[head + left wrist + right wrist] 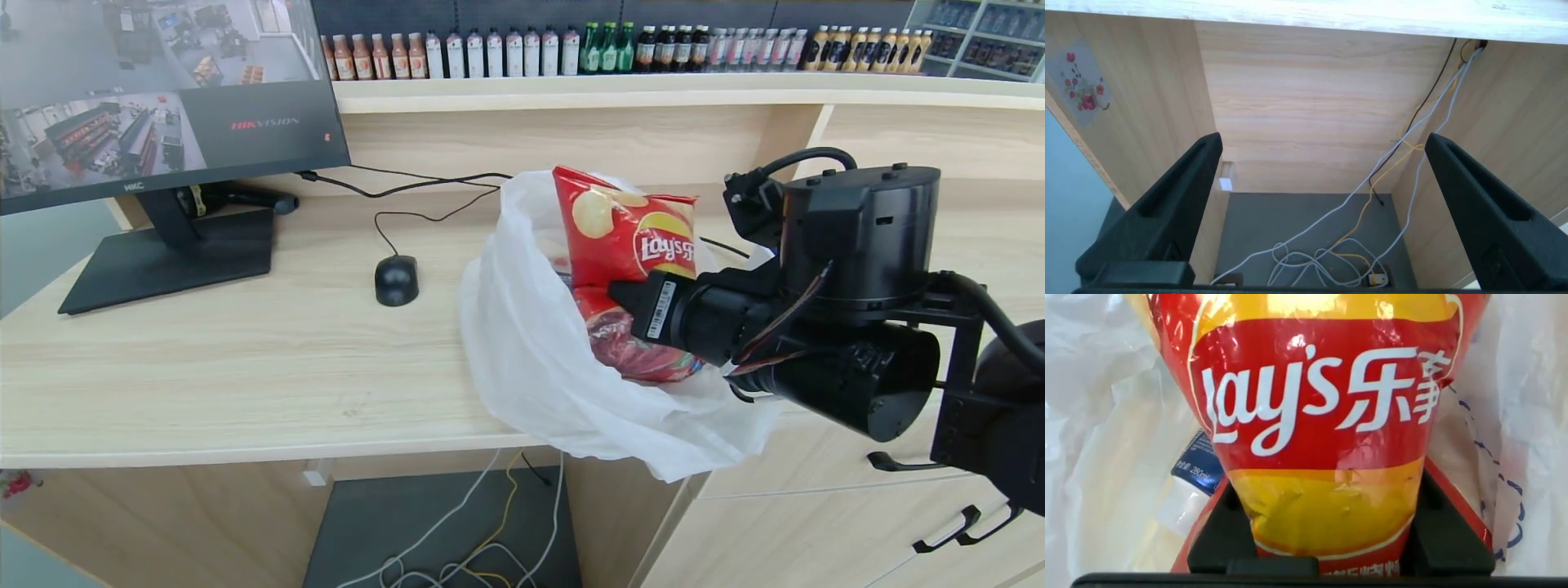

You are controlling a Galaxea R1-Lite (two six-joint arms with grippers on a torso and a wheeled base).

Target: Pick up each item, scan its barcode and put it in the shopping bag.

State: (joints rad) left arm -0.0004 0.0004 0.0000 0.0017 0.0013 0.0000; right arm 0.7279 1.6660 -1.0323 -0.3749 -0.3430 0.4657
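A red bag of chips [627, 233] stands upright in the mouth of the white shopping bag [531, 351] on the wooden counter. My right gripper [622, 299] comes in from the right and is opening around the lower half of the chips bag. In the right wrist view its black fingers [1218, 532] flank the chips bag [1323, 416]. A bottle with a blue label [1196, 469] lies inside the shopping bag [1102, 457] beside the chips. My left gripper [1323, 204] hangs open below the counter, with nothing between its fingers [1167, 212].
A monitor [155, 90] stands at the counter's back left, with a black mouse [397, 279] and its cable to the right. A shelf of bottles [620, 49] runs along the back. Loose cables [1331, 253] lie on the floor under the counter. Drawers [898, 523] are below on the right.
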